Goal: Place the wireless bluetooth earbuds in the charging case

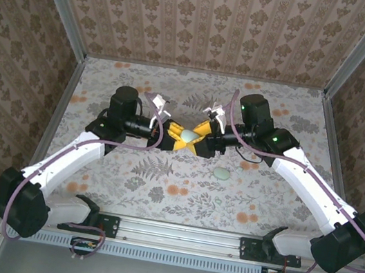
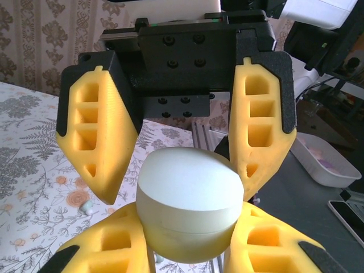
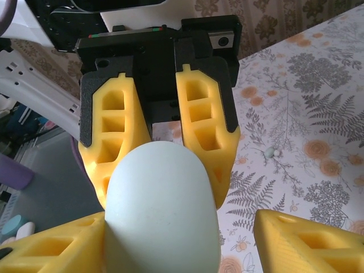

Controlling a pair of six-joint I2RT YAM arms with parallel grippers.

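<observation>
1. L arm (image 1: 60, 158): white shell links, black joints, purple cable (image 1: 12, 210) looped alongside. Reaches in from the left base toward table centre.
2. L gripper (image 1: 176, 138): wedge-shaped yellow plastic fingers (image 2: 108, 244), hollow-celled, w/ black backing. Pressed together on the charging case, one per side.
3. Charging case (image 1: 189, 136): pale mint, smooth matte, pebble-oval. Thin seam round the body in left wrist view; looks closed. Held up off the table at centre, btw the two grippers meeting head-on.
4. R gripper (image 1: 202, 138): same yellow celled fingers (image 3: 310, 242). Spread apart, flanking the case w/o squeezing. Clear gap on one side in right wrist view; other finger right by the case, contact not clear.
5. Another object, too big for an earbud (image 1: 220, 174): pale mint oval blob, flat on the print, right of and nearer than the grippers, apart from the case. One earbud (image 1: 219, 200): tinier pale speck, nearer again. Too small for shape detail.
6. Small two-lobed mint bit (image 3: 272, 152) on the print right of the fingers in right wrist view; can't tell which earbud.
7. R arm (image 1: 314, 186): same white/black build, green light on the wrist, cable trailing.
8. Table (image 1: 124, 190): fern and orange-flower print. Ribbed metal rail (image 1: 173, 232) along near edge, patterned walls (image 1: 210, 15) on three sides.
9. Case boxed in by four fingers; little free room around it.
</observation>
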